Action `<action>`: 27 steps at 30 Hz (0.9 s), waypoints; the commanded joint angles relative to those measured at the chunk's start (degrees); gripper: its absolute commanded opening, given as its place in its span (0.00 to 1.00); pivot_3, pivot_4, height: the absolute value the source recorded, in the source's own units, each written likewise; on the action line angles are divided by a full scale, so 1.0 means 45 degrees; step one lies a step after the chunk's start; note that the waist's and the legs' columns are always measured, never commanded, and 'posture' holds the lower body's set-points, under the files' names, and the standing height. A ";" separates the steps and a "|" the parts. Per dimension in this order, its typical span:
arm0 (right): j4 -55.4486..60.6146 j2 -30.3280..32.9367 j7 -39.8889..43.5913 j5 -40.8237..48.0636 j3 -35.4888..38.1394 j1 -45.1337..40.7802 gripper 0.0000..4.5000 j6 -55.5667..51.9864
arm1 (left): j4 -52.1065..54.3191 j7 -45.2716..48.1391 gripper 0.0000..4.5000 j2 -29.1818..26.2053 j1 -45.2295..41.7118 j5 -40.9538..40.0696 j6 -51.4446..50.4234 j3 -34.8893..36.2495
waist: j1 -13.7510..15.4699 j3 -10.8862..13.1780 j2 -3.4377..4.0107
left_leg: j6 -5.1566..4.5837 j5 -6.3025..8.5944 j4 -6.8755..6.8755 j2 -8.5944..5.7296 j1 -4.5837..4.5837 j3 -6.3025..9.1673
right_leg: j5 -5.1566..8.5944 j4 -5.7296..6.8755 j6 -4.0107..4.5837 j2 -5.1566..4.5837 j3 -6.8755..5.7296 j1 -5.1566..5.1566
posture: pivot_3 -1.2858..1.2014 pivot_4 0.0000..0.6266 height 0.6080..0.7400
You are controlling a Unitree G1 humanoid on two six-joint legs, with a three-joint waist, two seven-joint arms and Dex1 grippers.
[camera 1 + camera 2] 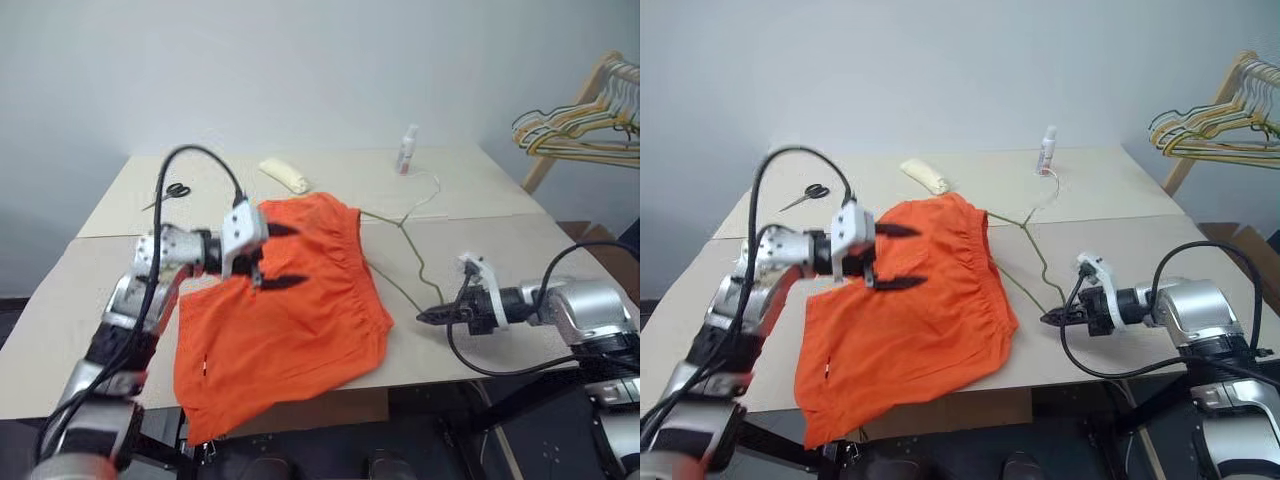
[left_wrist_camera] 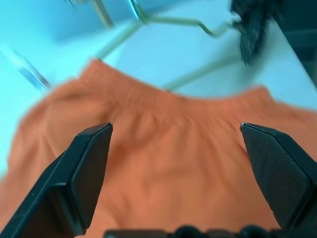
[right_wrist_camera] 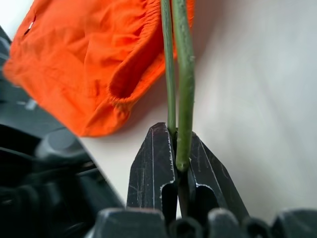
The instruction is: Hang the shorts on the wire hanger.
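On the counter (image 1: 90, 300) the orange shorts (image 1: 290, 320) lie flat, the left gripper (image 1: 268, 257) hovering above them with jaws wide and empty, while the right gripper (image 1: 1052, 318), jaws clamped on the wire hanger (image 1: 1035, 250), steadies it beside the waistband, probably for threading.

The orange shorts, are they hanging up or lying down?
Lying down. The shorts are spread flat on the table, one edge drooping off its front.

No text, label, brand, number or sign can be read anywhere here
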State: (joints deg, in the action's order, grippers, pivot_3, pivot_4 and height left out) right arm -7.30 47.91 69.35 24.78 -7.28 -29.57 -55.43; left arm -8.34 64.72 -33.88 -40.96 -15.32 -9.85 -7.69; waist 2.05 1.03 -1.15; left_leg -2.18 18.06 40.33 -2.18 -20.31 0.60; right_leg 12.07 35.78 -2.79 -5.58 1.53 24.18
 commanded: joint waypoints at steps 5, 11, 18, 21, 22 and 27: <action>0.1432 0.0154 -0.0588 -0.0481 0.0266 -0.0992 0.00 0.1436 | -0.5504 0.0861 1.00 0.0381 -0.5078 0.0904 0.3386 0.0356 | -0.0169 0.0005 -0.0007 | -0.0003 0.0000 0.0002 -0.0001 -0.0003 -0.0014 | 0.0000 -0.0007 -0.0001 0.0011 0.0005 -0.0002 | 0.52 0.00 1.00; 0.1915 0.0246 -0.0427 -0.1311 -0.0681 -0.1454 0.00 0.2335 | -0.9285 0.4423 1.00 0.0244 -0.7541 0.1350 0.5058 -0.0145 | -0.0377 0.0005 -0.0007 | -0.0016 0.0006 0.0009 0.0000 -0.0006 -0.0034 | 0.0000 -0.0008 -0.0003 0.0022 0.0007 -0.0003 | 0.52 0.00 1.00; 0.2184 0.0107 -0.0536 -0.2304 -0.1313 -0.1768 0.00 0.3800 | -1.1857 0.6136 1.00 -0.0031 -0.8993 0.2772 0.6199 -0.1389 | -0.0511 0.0018 -0.0026 | -0.0032 0.0014 0.0030 0.0010 -0.0020 -0.0037 | 0.0003 0.0008 -0.0010 0.0039 0.0010 0.0000 | 0.52 0.00 1.00; 0.2085 -0.0017 -0.0582 -0.2676 -0.1527 -0.1909 0.00 0.4025 | -1.2347 0.6174 1.00 -0.0006 -0.9148 0.3064 0.6613 -0.1737 | -0.0543 0.0019 -0.0024 | -0.0065 0.0033 0.0081 0.0017 -0.0053 -0.0032 | 0.0004 0.0026 -0.0019 0.0042 0.0008 0.0014 | 0.52 0.00 1.00; 0.2098 -0.0007 -0.0586 -0.2873 -0.1645 -0.1893 0.00 0.4285 | -1.2523 0.6157 1.00 0.0085 -0.9216 0.3245 0.6667 -0.1643 | -0.0557 0.0019 -0.0024 | -0.0070 0.0036 0.0092 0.0019 -0.0060 -0.0032 | 0.0002 0.0027 -0.0022 0.0042 0.0008 0.0014 | 0.52 0.00 1.00; 0.2157 -0.0387 -0.0601 -0.2935 -0.1712 -0.2137 0.00 0.4260 | -1.2860 0.6174 1.00 0.0114 -0.9278 0.3417 0.6746 -0.2221 | -0.0591 0.0020 -0.0026 | -0.0079 0.0041 0.0114 0.0017 -0.0088 -0.0028 | -0.0005 0.0033 -0.0037 0.0040 0.0005 0.0023 | 0.52 0.00 1.00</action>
State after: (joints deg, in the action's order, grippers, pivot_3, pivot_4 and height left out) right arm 0.65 46.68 66.79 11.04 -16.19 -36.92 -36.65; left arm -66.31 92.27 -33.17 -80.61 0.02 19.24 -17.26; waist -0.61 1.12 -1.26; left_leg -2.54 18.24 40.85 -2.10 -20.72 0.48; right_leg 12.05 35.95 -2.96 -5.39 1.56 24.29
